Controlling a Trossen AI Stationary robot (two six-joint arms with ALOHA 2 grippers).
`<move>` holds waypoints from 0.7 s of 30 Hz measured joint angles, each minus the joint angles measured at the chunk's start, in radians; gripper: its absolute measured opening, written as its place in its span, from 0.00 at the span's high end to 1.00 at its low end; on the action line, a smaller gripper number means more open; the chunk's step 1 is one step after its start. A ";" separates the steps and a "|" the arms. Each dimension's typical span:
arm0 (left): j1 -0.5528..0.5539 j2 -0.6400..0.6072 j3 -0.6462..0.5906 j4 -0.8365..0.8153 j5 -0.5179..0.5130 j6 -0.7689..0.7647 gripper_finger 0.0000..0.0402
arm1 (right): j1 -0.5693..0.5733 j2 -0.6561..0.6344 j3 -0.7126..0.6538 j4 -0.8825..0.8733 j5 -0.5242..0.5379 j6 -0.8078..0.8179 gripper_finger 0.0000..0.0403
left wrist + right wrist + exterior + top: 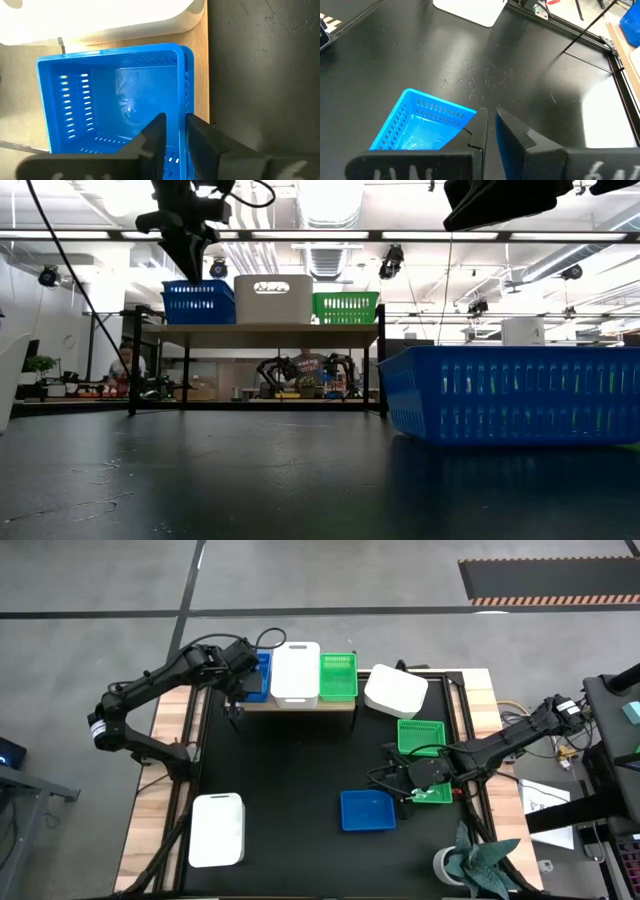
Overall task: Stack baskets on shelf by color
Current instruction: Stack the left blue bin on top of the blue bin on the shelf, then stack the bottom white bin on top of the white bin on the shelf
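Note:
The wood-topped shelf (pixel 300 705) stands at the table's far edge. On it sit a blue basket (pixel 260 675), a white basket (pixel 296 672) and a green basket (pixel 338 675). My left gripper (pixel 176 122) is at the shelf's blue basket (pixel 110 95), which shows a doubled rim and sits flat on the shelf top (pixel 197 75). Another blue basket (pixel 367 810) rests on its bottom on the black table. My right gripper (pixel 491 115) hangs shut above that basket's far-right corner (pixel 472 112), apart from it in the low view (pixel 480 205). My left gripper straddles the near-side wall (pixel 181 107) of the blue basket on the shelf, one finger (pixel 155 135) inside the basket and the other outside. It comes from above, pointing down. The basket stays flat on the shelf top.
An upturned white basket (pixel 395 690) lies at the shelf's right end, with a green basket (pixel 420 733) on the table near it. Something green (pixel 437 796) shows under my right arm. Another upturned white basket (pixel 217 830) lies near-left. A potted plant (pixel 475 860) stands near-right.

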 joint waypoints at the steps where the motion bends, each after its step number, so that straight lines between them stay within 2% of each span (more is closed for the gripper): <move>1: -0.001 0.000 0.001 -0.001 0.000 -0.011 0.84 | 0.000 0.000 0.000 0.000 0.000 0.000 0.93; 12: -0.072 -0.038 0.008 -0.045 0.000 -0.203 0.83 | 0.000 0.000 0.000 0.000 0.000 -0.002 0.93; 17: -0.200 -0.063 0.008 -0.046 0.014 -0.399 0.83 | 0.000 0.000 0.000 0.000 0.000 -0.012 0.93; 21: -0.358 -0.062 0.005 -0.034 0.021 -0.584 0.83 | 0.000 0.000 0.000 0.001 0.000 -0.014 0.93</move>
